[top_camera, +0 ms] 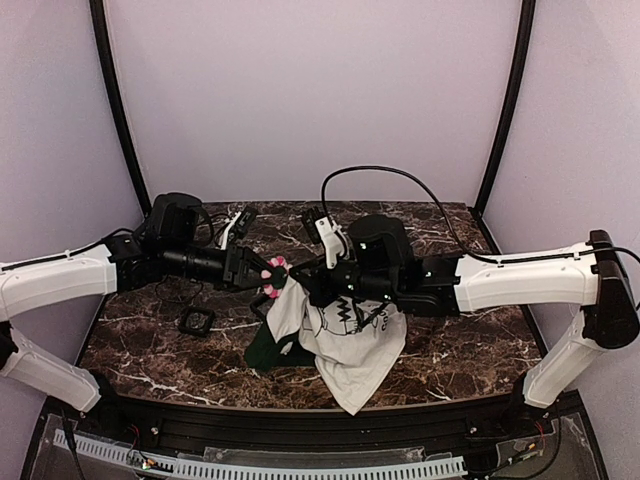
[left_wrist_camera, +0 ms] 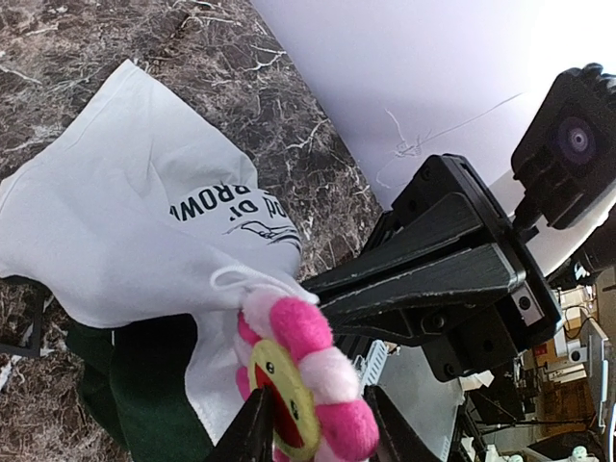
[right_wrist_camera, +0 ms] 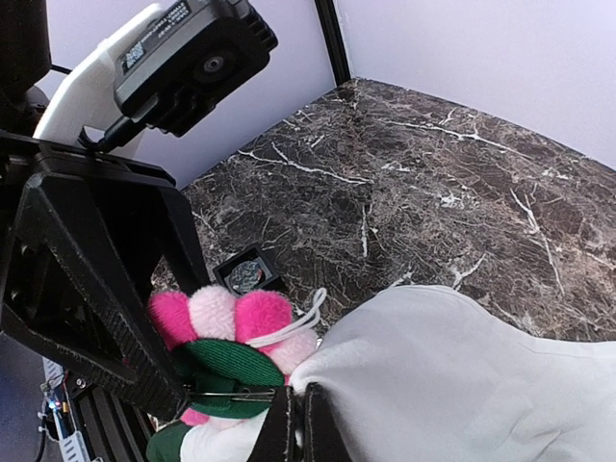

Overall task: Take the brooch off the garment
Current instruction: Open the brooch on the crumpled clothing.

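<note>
The garment (top_camera: pixel 350 345), a white T-shirt with black print and dark green trim, hangs above the marble table (top_camera: pixel 450 340), bunched and lifted by one edge. My right gripper (top_camera: pixel 305 285) is shut on that white cloth (right_wrist_camera: pixel 462 375), its fingers (right_wrist_camera: pixel 298 428) pinched together at the fold. The brooch (top_camera: pixel 273 277), a plush pink-and-white flower with a yellow-green face (left_wrist_camera: pixel 298 375), is pinned at the lifted edge; its green backing and pin bar (right_wrist_camera: pixel 226 332) face the right wrist camera. My left gripper (left_wrist_camera: pixel 318 423) has a finger on each side of the brooch, pressed against it. The garment (left_wrist_camera: pixel 115 221) droops to the table below.
A small black square frame (top_camera: pixel 196 321) lies on the table left of the garment, also in the right wrist view (right_wrist_camera: pixel 245 273). Black poles rise at the back corners. A black cable (top_camera: pixel 400 175) arcs over the right arm.
</note>
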{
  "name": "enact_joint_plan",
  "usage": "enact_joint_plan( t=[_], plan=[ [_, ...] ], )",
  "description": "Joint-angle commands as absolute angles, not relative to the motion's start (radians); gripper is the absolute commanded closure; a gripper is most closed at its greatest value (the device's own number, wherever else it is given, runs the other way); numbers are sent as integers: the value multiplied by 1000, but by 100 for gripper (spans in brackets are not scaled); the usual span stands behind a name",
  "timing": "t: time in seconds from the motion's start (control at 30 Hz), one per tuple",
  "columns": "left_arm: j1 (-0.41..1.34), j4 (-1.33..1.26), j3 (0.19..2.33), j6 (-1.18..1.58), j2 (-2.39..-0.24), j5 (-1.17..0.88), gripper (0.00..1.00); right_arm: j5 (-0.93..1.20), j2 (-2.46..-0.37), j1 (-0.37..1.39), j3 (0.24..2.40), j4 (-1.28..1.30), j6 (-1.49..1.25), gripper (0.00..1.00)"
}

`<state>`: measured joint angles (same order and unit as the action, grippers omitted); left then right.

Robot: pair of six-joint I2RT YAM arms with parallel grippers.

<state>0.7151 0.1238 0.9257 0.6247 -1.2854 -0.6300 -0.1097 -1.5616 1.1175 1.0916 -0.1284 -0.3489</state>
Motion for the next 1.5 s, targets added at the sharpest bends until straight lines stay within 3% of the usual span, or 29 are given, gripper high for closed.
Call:
enact_joint_plan(
  t=[0.0, 0.13, 0.4, 0.63, 0.77, 0.9, 1.07, 1.13, 1.2, 1.37, 1.4, 1.47],
  plan=[
    [710, 39, 898, 676, -1297, -684, 69, -145, -1567, 1143, 1100, -214, -298, 100],
    [707, 12, 888, 705, -1310, -709, 75, -158, -1556, 1153, 1078, -255, -278, 100],
    [686, -54, 843, 750, -1309, -722, 99, -173, -1531, 1157, 1035, -278, -291, 100],
    [683, 35, 839, 612, -1264, -647, 99, -143, -1473, 1143, 970, -294, -370, 45],
    [684, 68, 842, 535, -1230, -633, 99, -87, -1454, 1109, 918, -325, -428, 23],
    [684, 130, 865, 471, -1213, -628, 99, 58, -1456, 1057, 866, -384, -442, 12],
    [684, 240, 910, 373, -1213, -632, 99, 167, -1485, 1006, 851, -391, -410, 8],
    [684, 269, 923, 341, -1211, -634, 99, 196, -1505, 994, 855, -379, -396, 11],
    [683, 283, 930, 318, -1206, -628, 99, 236, -1522, 987, 866, -374, -388, 23],
    [684, 308, 934, 285, -1199, -532, 99, 349, -1554, 985, 921, -352, -404, 94],
    [684, 313, 937, 282, -1202, -513, 99, 355, -1551, 986, 922, -351, -412, 100],
    [684, 335, 941, 273, -1208, -455, 99, 356, -1533, 988, 915, -355, -424, 100]
  ],
)
